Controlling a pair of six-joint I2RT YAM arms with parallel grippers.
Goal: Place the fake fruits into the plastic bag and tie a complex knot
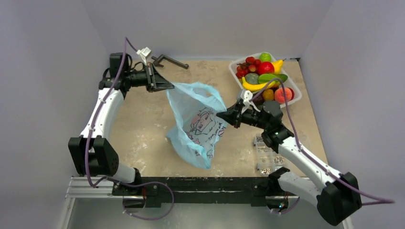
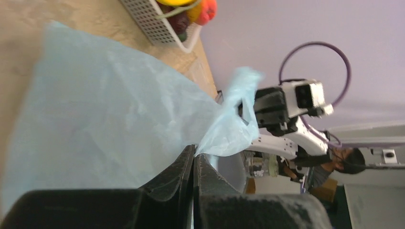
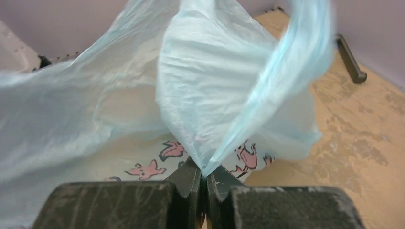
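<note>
The light-blue plastic bag (image 1: 198, 121) hangs stretched between my two grippers above the table, its white patch with pink and dark print facing up. My left gripper (image 1: 169, 87) is shut on the bag's far-left edge; the film (image 2: 119, 119) runs out of its closed jaws. My right gripper (image 1: 224, 115) is shut on the bag's right edge, with the blue film (image 3: 215, 95) bunched between its fingers. The fake fruits (image 1: 262, 74), a yellow banana with red, green and orange pieces and dark grapes, lie in the white tray (image 1: 297, 93) at the far right. No fruit shows inside the bag.
A clear box of metal screws (image 1: 266, 155) lies near my right arm at the front right. A dark handled tool (image 1: 170, 61) lies at the back of the table. Grey walls close in on the left, back and right.
</note>
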